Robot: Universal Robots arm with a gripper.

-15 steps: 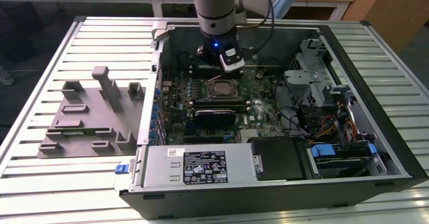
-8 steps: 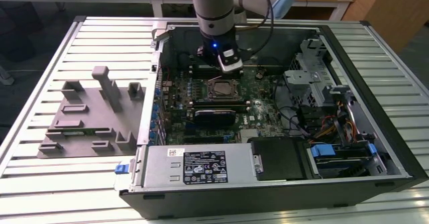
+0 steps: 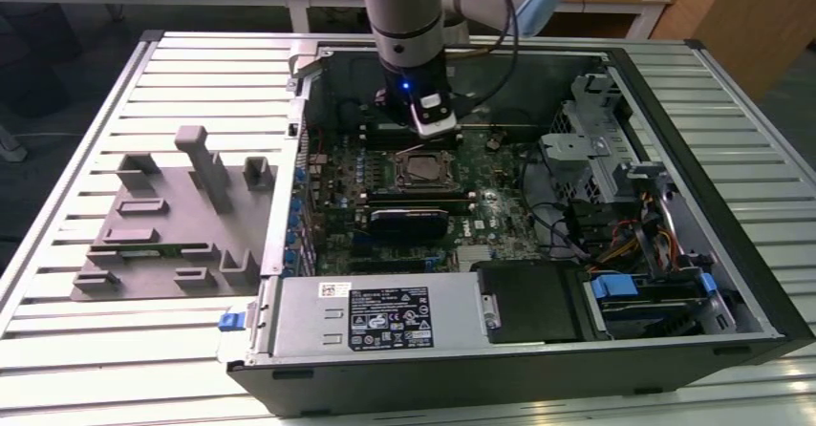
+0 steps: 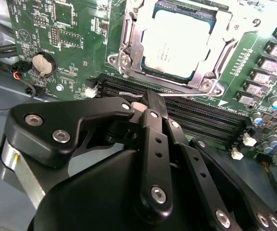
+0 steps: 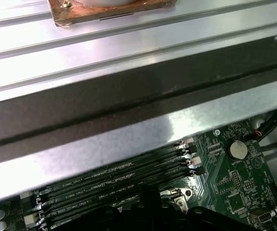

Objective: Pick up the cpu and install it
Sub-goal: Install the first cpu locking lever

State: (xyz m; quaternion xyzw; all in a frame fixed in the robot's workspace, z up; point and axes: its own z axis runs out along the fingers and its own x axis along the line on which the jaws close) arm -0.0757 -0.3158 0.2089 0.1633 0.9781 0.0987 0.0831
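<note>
Arm [image 3: 408, 15] vertical, wrist pointing straight down; end effector [image 4: 145, 103] fingers closed together, holding nothing.

cpu [image 4: 176, 43]: was silvery-white, thin green rim
circuit board [image 4: 76, 29]: was green
memory slots [image 4: 201, 115]: were black
gripper [image 4: 150, 108]: was black
bench [image 3: 76, 130]: was ribbed silver

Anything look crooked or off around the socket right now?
Nothing stands out. In the second wrist view the cpu lies flat and square inside the socket frame, and the gripper sits over the memory slots beside it.
</note>
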